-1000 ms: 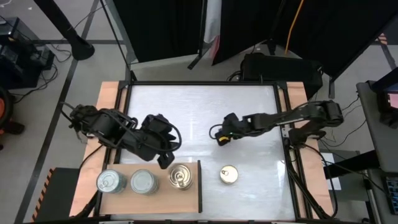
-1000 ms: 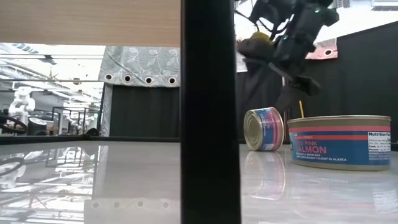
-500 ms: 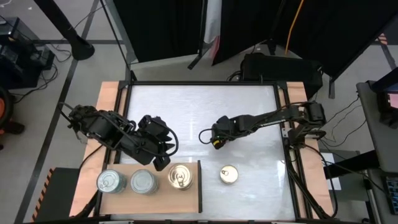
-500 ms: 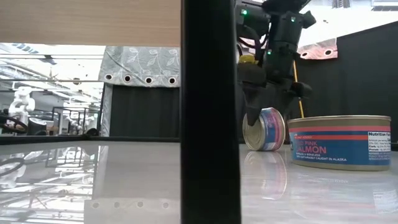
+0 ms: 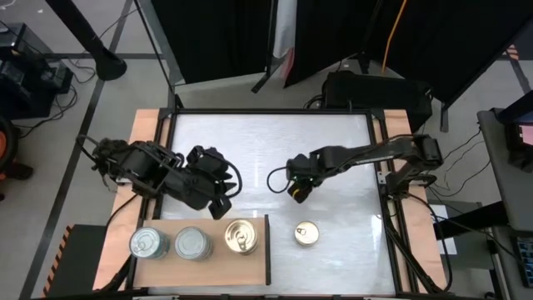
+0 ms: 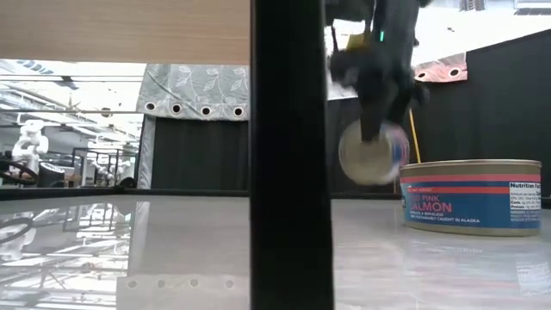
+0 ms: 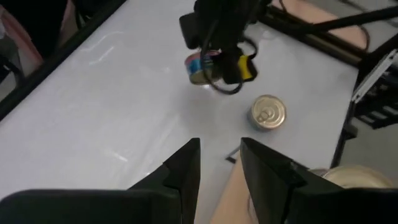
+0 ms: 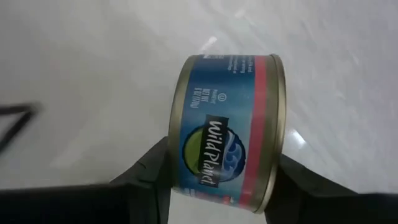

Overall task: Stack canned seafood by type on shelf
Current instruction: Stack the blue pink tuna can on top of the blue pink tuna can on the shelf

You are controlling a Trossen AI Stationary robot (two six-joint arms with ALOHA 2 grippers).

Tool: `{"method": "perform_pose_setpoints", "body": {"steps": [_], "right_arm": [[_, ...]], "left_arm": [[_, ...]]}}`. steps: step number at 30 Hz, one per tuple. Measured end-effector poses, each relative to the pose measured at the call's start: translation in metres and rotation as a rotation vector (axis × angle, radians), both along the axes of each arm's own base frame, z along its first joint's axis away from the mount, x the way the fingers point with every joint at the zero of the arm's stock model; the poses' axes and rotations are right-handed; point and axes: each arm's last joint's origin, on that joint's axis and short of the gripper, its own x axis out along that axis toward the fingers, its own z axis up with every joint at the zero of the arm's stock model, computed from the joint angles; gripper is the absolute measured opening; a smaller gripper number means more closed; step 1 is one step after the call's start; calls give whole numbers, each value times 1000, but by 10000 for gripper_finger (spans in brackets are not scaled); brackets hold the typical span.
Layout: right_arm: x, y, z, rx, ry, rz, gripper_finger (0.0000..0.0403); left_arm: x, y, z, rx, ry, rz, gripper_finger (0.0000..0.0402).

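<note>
Right gripper clamps a "Wild Planet" tin, seemingly lifted, near the "PINK SALMON" tin.

Three tins sit in a row on the shelf, a fourth tin just right of it.

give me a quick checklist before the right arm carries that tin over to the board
1. Tin between the right gripper's fingers: ok, one finger on each flat end.
2. Tin off the table: ok, the low view shows it lifted.
3. Free space on the board: cannot tell; three tins already fill most of it.
4. Left gripper out of the way: not ok, it hovers at the board's edge.
5. Gold-lid tin on the table clear of the path: cannot tell.
</note>
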Motion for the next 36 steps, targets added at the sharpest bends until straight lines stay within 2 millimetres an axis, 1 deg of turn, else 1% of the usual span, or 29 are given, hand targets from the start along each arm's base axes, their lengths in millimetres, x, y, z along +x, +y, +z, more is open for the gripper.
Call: {"method": "perform_pose_setpoints", "body": {"steps": [2, 4, 7, 9, 13, 16, 18, 20, 24, 27, 30, 33, 36], "right_arm": [[-2, 2, 25, 23, -57, 66, 166], [-6, 3, 56, 53, -172, 140, 176], [-17, 5, 105, 94, -399, 230, 179], [-26, 6, 133, 112, -551, 259, 177], [-41, 6, 175, 113, -820, 247, 174], [-46, 5, 199, 91, -1024, 259, 176], [-47, 7, 209, 75, -1117, 280, 178], [-45, 8, 217, 55, -1202, 311, 178], [-40, 17, 223, 46, -1291, 391, 179], [-41, 22, 224, 34, -1299, 428, 180], [-40, 24, 224, 5, -1308, 461, 180], [-40, 25, 226, -25, -1327, 481, 180], [-40, 24, 226, -33, -1328, 485, 180]], "left_arm": [[0, 3, 4, -28, -24, -6, 132], [-2, 6, 9, -49, -59, -27, 156], [-5, 8, 20, -57, -137, -67, 207], [-6, 8, 28, -61, -212, -93, 245], [-3, 7, 40, 11, -320, -145, 318], [0, 7, 41, 94, -328, -170, 355], [6, 10, 42, 144, -345, -154, 368], [12, 15, 43, 169, -360, -141, 372], [20, 28, 50, 144, -440, -99, 372], [24, 35, 55, 65, -496, -123, 372], [28, 39, 55, -12, -508, -174, 372], [34, 43, 53, -36, -498, -181, 372], [37, 42, 51, -51, -492, -202, 372]]}}
